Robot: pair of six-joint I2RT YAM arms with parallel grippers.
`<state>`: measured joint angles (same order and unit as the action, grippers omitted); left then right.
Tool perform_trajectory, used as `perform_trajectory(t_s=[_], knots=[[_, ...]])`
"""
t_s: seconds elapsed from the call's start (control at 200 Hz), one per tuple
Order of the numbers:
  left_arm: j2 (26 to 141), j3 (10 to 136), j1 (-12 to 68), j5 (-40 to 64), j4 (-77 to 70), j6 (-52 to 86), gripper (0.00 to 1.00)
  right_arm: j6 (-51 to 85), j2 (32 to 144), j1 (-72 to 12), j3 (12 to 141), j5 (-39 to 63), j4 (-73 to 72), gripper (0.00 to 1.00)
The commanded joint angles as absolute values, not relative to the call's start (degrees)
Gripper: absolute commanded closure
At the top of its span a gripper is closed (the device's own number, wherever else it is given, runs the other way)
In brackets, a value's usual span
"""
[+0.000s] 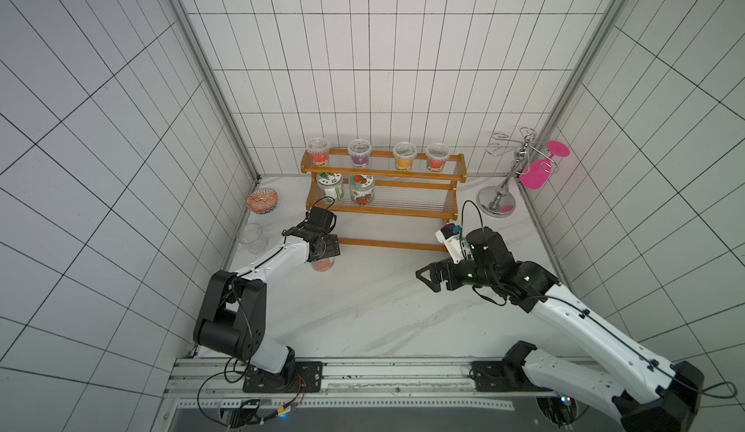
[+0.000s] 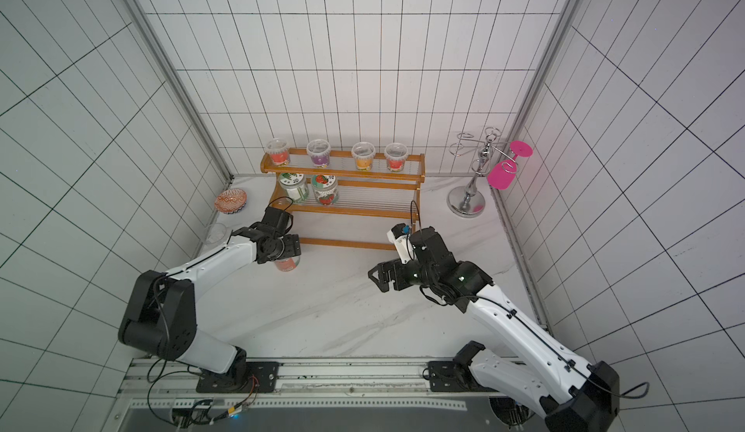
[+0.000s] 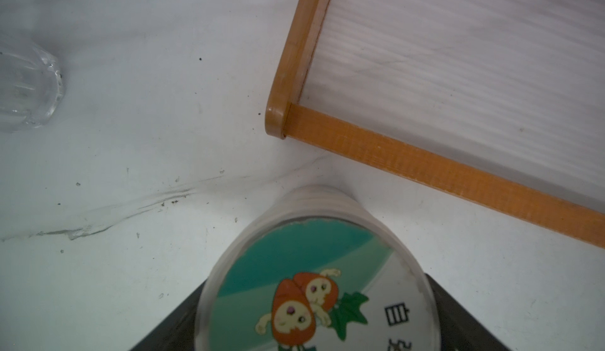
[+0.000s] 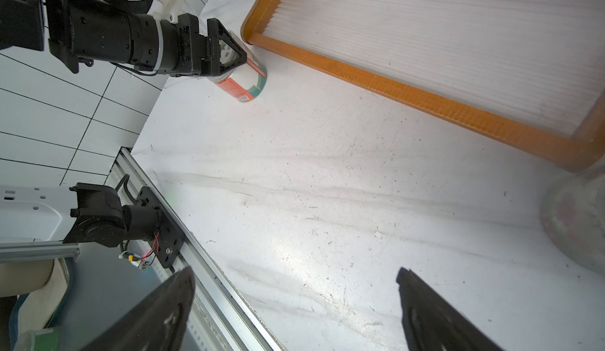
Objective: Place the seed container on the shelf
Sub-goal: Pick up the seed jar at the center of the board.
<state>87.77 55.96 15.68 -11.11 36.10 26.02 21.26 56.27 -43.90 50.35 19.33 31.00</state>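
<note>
Directly below the left gripper (image 4: 230, 61): the seed container (image 1: 322, 264), upright by the shelf (image 1: 383, 244)

We are watching the seed container standing on the tabletop (image 1: 383, 309), its long axis vertical. It is sitting just in front of the shelf's left front corner and not touching it. The left gripper is hanging straight over it, with a finger sitting on either side of its top. We are not able to tell whether the pads are pressing the container or only flanking it. The right gripper (image 4: 294, 313) is holding its jaws wide apart on nothing, well away toward the shelf's other end. So we are judging the left arm the nearer one. The move is calling for a straight rise along the container's axis, then a carry to the right, to the open right gripper, which is to take it over.
</note>
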Motion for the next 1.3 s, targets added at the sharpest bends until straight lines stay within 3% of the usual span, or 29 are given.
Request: perform_trajectory(t_s=[0.0, 0.42, 0.6, 0.865, 1.294], knots=[[88.0, 57.9, 15.3, -10.8, 36.0, 25.0, 0.19, 20.3, 56.2, -44.4, 48.6, 20.4, 30.1, 0.01], [77.5, 63.1, 21.0, -9.6, 47.3, 22.2, 0.29, 16.7, 54.3, -44.6, 46.0, 26.6, 19.7, 0.01], [70.7, 68.2, 24.5, 0.0, 53.2, 14.7, 0.32, 11.4, 53.1, -44.9, 43.4, 31.6, 11.6, 0.02], [66.7, 78.9, 33.2, 6.3, 62.9, 5.5, 0.34, 6.4, 56.1, -45.6, 43.3, 38.2, 3.1, 0.02], [67.5, 85.5, 40.5, 21.7, 71.2, -5.6, 0.35, -6.3, 57.8, -55.4, 43.4, 36.5, -4.1, 0.01]])
